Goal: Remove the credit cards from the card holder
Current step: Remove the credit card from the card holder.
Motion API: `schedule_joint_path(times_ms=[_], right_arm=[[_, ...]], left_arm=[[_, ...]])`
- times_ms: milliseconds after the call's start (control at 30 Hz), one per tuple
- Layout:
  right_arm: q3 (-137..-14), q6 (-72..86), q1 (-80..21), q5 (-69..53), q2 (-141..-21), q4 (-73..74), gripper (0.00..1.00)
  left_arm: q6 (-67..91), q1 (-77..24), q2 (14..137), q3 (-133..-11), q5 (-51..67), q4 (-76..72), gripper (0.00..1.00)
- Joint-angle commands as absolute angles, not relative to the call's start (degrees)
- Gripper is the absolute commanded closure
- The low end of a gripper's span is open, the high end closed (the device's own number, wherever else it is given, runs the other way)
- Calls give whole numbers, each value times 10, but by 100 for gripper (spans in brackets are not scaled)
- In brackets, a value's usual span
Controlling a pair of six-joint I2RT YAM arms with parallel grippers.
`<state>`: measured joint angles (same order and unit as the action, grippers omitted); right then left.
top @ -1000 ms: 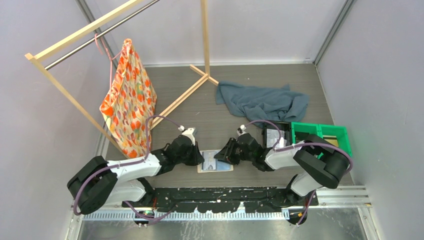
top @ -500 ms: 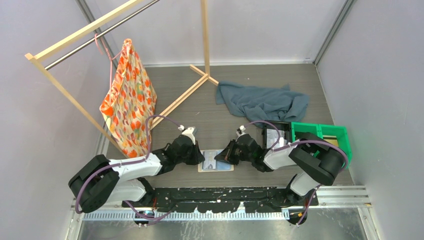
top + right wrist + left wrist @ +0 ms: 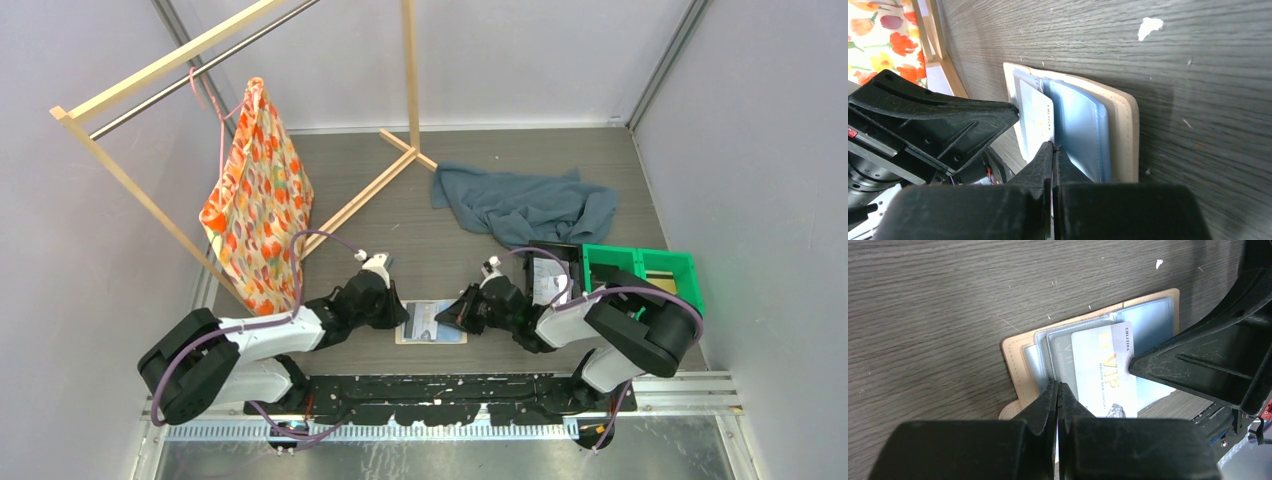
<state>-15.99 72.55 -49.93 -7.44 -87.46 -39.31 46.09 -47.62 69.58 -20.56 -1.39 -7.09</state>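
Eases right since before with right tool (image 3: 1052, 146) clenched on pale glossy credit card (image 3: 1100, 375), partly out of flat tan folding card holder (image 3: 1013, 357) on dark wooden counter (image 3: 923, 315), near centre; pins holder with clenched left tool (image 3: 1058, 387).

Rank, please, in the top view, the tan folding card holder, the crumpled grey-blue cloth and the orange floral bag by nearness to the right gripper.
1. card holder, right at the right gripper.
2. grey-blue cloth, behind it.
3. orange floral bag, hanging far left.
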Motion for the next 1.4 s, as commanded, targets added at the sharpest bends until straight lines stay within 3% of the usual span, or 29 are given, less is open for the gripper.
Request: schedule_joint_path(times_ms=[0, 333, 467, 600, 767, 900, 1200, 1367], right_arm=[[-143, 723, -502, -48, -848, -386, 99], [-144, 701, -498, -51, -819, -353, 98], [-149, 700, -498, -71, -836, -379, 68], [-150, 704, -498, -77, -855, -396, 59], [-148, 715, -498, -80, -879, -428, 56], [-141, 725, -498, -75, -890, -453, 64], [-130, 732, -497, -68, -877, -447, 99], [-109, 725, -497, -47, -814, -392, 99]], left_arm=[[449, -475, 723, -197, -42, -19, 99], [440, -475, 728, -200, -35, -19, 99], [433, -475, 733, -204, -29, -20, 99], [430, -475, 742, -207, -22, -21, 99], [427, -475, 745, -210, -18, -22, 99], [426, -475, 749, -210, -17, -28, 99], [424, -475, 750, -214, -20, -23, 100], [424, -475, 733, -212, -31, -7, 100]])
